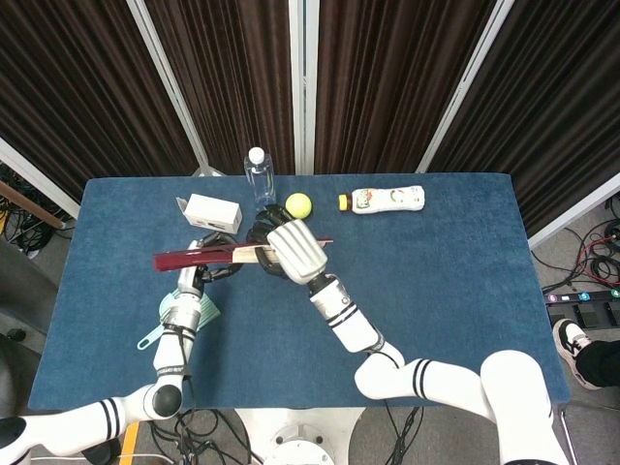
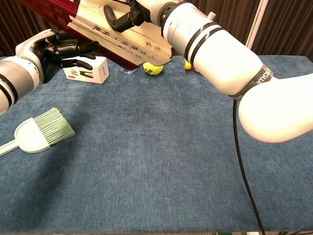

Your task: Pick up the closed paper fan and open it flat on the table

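**Fan held aloft, half spread; the spread needs finishing and a level landing**

At nine o'clock on the table (image 1: 436, 281) lies a green brush (image 2: 41, 131), idle; above it the left hand (image 2: 58, 51) hovers with dark fingers (image 2: 83, 48) stretched toward the fan (image 2: 122, 41); the head view puts that hand (image 1: 211, 254) right at the fan's red guard (image 1: 199, 257), but I cannot tell whether it pinches the guard or merely touches it. The fan itself hangs in the air over the table's ten-to-eleven o'clock region, partly unfolded, cream leaf showing below red sticks. The right hand (image 1: 294, 250) grips the fan's other end, fingers wrapped round it from above.

To do this step well, I judge the right hand should hold its guard firm while the left draws the free guard away in an arc about the pivot, slowly, so the paper pleats unfold without tearing; only then lower both together, leaf level, onto bare cloth near the centre, well apart from the box (image 2: 87, 69), bottle (image 1: 259, 174) and ball (image 1: 298, 204) at twelve o'clock; releasing early risks the pleats springing shut.

Writing: lines of dark characters run along the leaf, too small to read; the box carries a red mark and dark print, illegible; the lying bottle (image 1: 386, 200) at one o'clock has a coloured label, unreadable.
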